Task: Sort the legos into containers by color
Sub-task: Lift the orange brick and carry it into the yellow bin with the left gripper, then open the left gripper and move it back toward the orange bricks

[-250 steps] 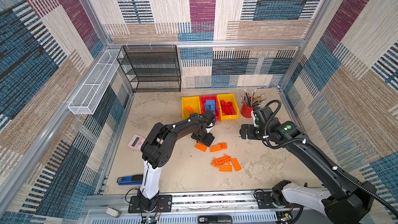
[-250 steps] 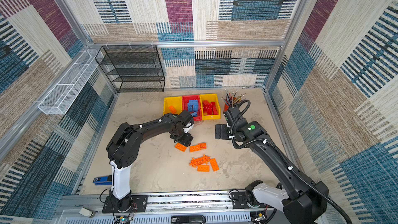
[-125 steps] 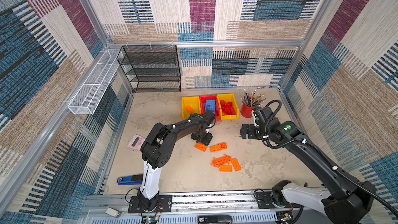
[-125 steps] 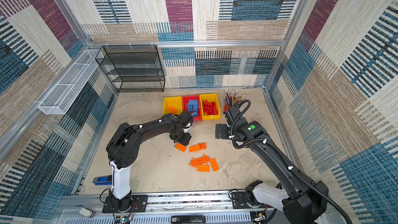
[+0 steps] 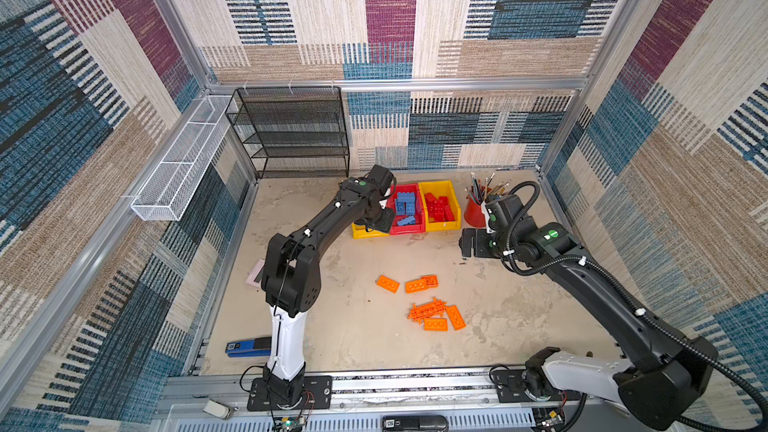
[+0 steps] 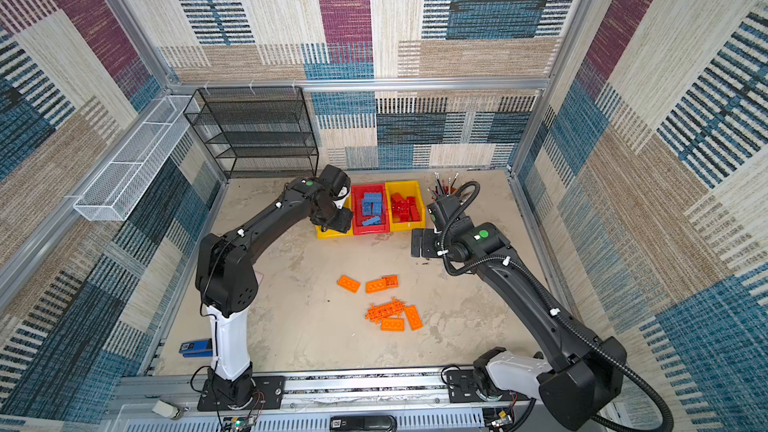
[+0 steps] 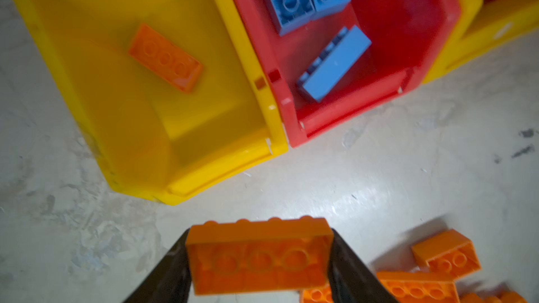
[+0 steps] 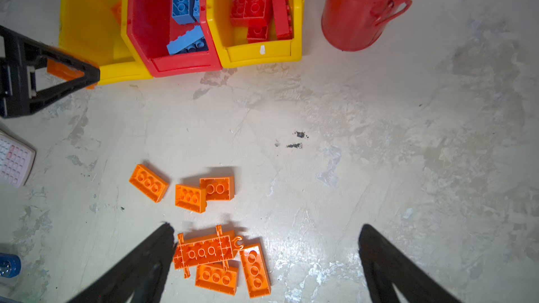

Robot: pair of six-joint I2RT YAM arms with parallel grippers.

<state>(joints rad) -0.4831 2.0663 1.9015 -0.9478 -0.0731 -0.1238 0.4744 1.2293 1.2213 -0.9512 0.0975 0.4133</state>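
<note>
The left gripper (image 7: pixel 259 236) clamps a hard orange studded plastic brick (image 7: pixel 256 260) across its short ends, hollow underside showing, just short of the left yellow plastic bin (image 7: pixel 221 170), where another orange brick (image 7: pixel 165 58) lies. Light, rigid and smooth, it likely suits a squeeze on flat side walls. The right gripper (image 8: pixel 266 226) hangs open above loose orange bricks (image 8: pixel 148 182)
</note>
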